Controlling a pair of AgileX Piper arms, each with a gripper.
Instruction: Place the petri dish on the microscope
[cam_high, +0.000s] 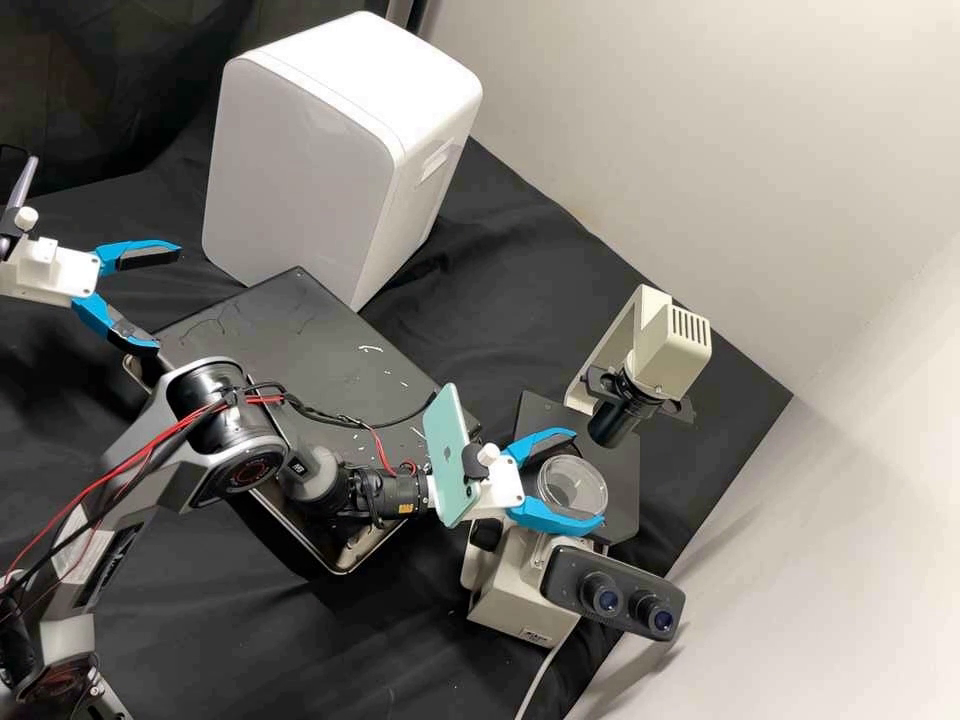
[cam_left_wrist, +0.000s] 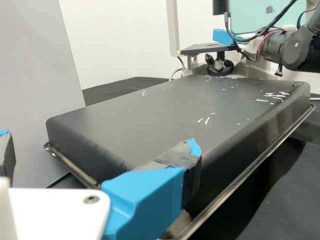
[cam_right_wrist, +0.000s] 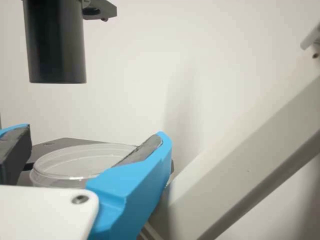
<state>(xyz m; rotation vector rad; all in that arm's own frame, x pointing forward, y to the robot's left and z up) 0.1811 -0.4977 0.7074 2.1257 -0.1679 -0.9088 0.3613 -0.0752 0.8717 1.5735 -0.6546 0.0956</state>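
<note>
Nearest the camera is the microscope (cam_high: 520, 590), with its eyepieces (cam_high: 625, 600) facing out. Just behind them the right gripper (cam_high: 582, 478) has its blue fingers (cam_right_wrist: 132, 180) on either side of the clear dish (cam_high: 572, 485), spread to the dish's width and seemingly pressed against its rim. The dish sits over the microscope's black platform (cam_high: 622, 490); I cannot tell whether it is resting there or hanging just above.

The step in hand looks like the set-down. To do it well, keep the dish level and lower it until its base lies flat, centred beneath the dark lens barrel (cam_right_wrist: 54, 42) overhead (that barrel leaves little headroom, so any lift should be small). Then spread both fingers evenly so neither drags the rim sideways, and back straight out along the arm's own line.

Farther off, the left gripper (cam_high: 155, 298) hangs wide open and empty beside a corner of the black tray (cam_high: 300, 340), in front of the white box (cam_high: 340, 150).
</note>
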